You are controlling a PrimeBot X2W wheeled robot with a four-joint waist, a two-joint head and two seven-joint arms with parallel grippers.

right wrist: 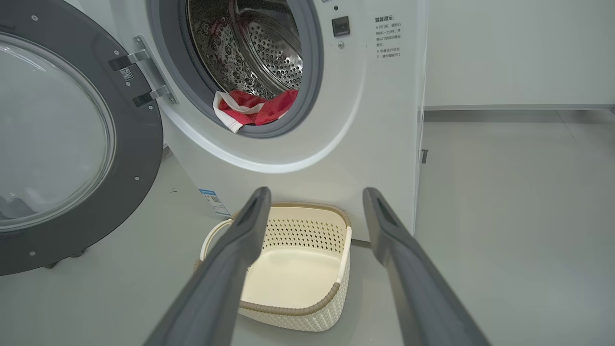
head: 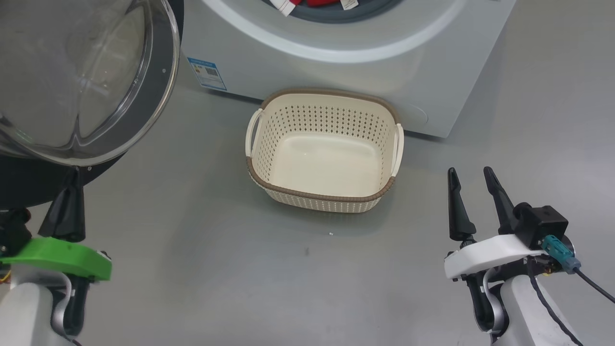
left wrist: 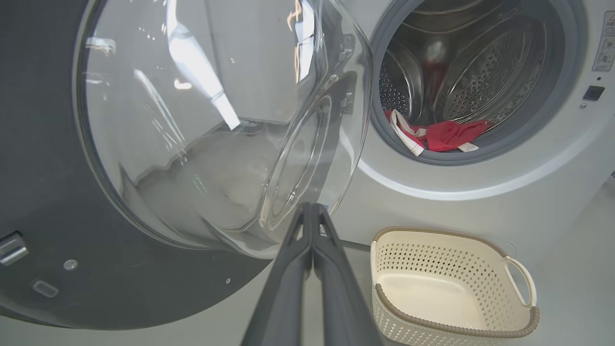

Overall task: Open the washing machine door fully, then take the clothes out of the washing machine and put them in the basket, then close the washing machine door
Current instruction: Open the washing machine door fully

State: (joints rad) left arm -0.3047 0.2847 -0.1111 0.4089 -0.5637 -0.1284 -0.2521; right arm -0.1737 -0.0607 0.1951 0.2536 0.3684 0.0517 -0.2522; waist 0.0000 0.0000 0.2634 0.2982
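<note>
The washing machine stands with its door swung out to the left, glass bowl facing me. Red clothes with white trim lie at the drum's front lip. The cream basket sits empty on the floor before the machine. My left gripper is shut, empty, with its tips right at the door's lower rim. My right gripper hangs open and empty, to the right of the basket.
Grey floor stretches around the basket and to the machine's right. A white wall runs behind that side. A blue sticker marks the machine's lower front.
</note>
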